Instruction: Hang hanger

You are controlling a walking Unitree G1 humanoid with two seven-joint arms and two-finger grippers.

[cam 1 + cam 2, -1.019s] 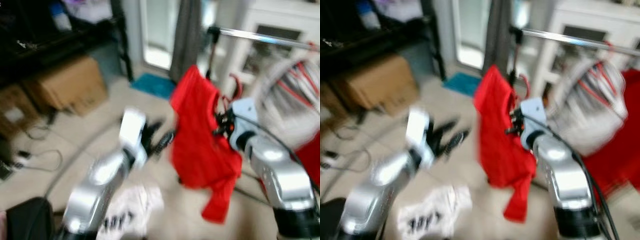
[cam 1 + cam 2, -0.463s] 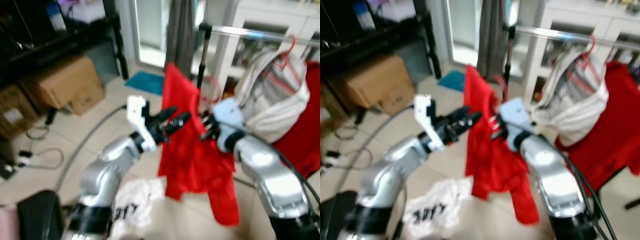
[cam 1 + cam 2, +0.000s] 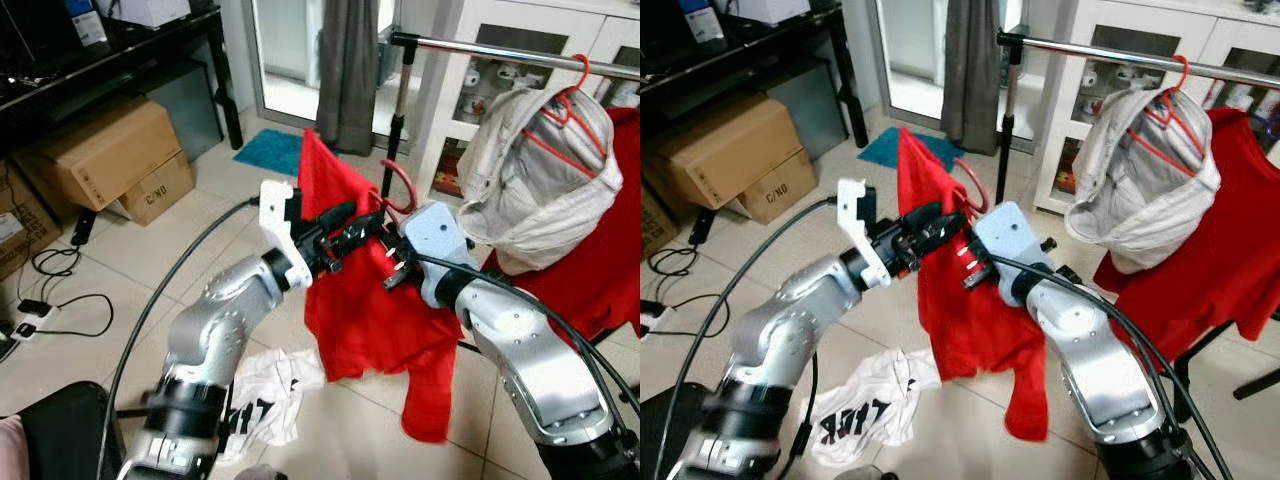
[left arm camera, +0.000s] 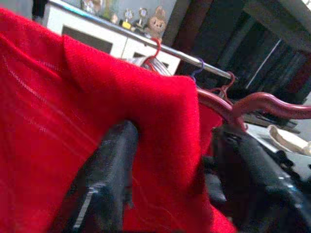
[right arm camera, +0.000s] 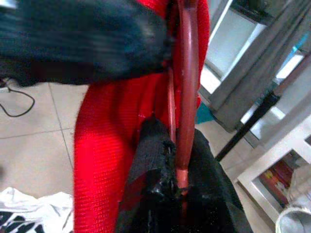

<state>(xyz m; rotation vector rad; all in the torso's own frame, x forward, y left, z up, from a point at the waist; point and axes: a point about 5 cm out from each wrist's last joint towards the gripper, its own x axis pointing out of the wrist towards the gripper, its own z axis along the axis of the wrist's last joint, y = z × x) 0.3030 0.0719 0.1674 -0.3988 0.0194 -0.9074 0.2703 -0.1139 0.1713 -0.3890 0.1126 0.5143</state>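
**Red shirt on hanger, short of the rail**

At frame centre, the right end effector (image 3: 392,272) clamps the red plastic hanger (image 5: 186,92); the left end effector (image 3: 352,232) holds its fingers open around the limp red knit shirt (image 3: 370,310). Hanger stiff, light: hold near its hook. The left wrist view reveals the chrome rail (image 4: 194,62), already crowded with hooks.

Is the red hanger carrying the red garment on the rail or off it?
Off. The red hanger with the red garment is held by the right gripper, its hook short of the metal rail.

The red garment (image 3: 370,300) hides most of the hanger (image 3: 398,195).
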